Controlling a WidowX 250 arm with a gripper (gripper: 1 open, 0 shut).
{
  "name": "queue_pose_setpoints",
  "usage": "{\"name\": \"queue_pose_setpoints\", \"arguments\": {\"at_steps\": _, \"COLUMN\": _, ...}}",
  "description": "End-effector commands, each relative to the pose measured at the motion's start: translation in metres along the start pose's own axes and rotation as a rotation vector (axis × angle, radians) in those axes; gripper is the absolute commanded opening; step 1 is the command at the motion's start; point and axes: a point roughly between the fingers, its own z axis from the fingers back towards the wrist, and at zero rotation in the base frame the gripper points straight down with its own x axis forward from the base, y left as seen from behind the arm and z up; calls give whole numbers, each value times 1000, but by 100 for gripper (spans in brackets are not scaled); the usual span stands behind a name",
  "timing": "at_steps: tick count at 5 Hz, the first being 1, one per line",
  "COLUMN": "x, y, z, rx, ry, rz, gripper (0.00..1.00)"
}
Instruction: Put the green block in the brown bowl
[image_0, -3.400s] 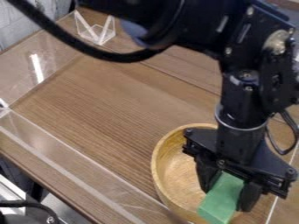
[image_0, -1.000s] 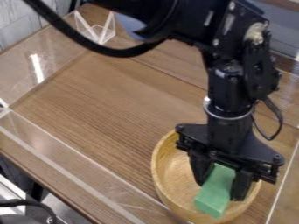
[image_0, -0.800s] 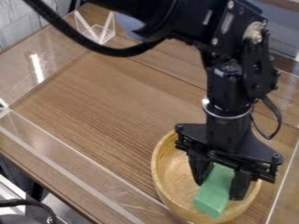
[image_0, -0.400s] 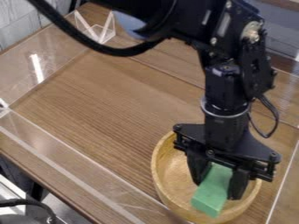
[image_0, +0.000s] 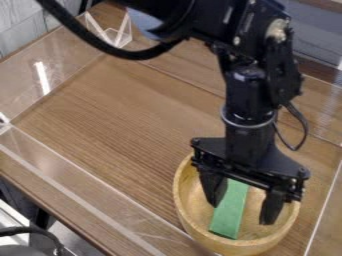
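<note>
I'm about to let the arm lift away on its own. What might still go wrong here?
The gripper stands open, but its fingers closely flank the green block lying in the brown bowl. A skewed retreat might drag the block out. A low finger could also catch the bowl's rim and shift it near the table edge.

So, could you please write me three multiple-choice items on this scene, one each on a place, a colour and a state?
1. Where does the small bright green rectangular block lie?
A. inside the round light-brown wooden bowl
B. on the wooden tabletop
C. on the bowl's rim

2. What colour is the robot's gripper?
A. white
B. black
C. red

3. How do the gripper's jaws stand?
A. spread apart, either side of the block
B. shut on the block
C. shut on nothing

Key: 1 A, the block rests within the rim; 2 B, the fingers are black; 3 A, the fingers stand apart.
</note>
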Motion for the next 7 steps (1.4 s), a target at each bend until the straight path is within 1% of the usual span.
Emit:
{"name": "queue_pose_setpoints", "arguments": {"at_steps": 1, "x": 12, "y": 0, "z": 9, "rx": -24, "ry": -42, "rz": 3, "gripper": 100}}
{"name": "queue_pose_setpoints", "arguments": {"at_steps": 4, "x": 20, "y": 12, "z": -1, "rx": -27, "ry": -37, "rz": 19, "gripper": 100}}
{"name": "queue_pose_setpoints", "arguments": {"at_steps": 7, "x": 24, "y": 21, "z": -15, "rx": -26, "ry": -28, "rz": 37, "gripper": 100}}
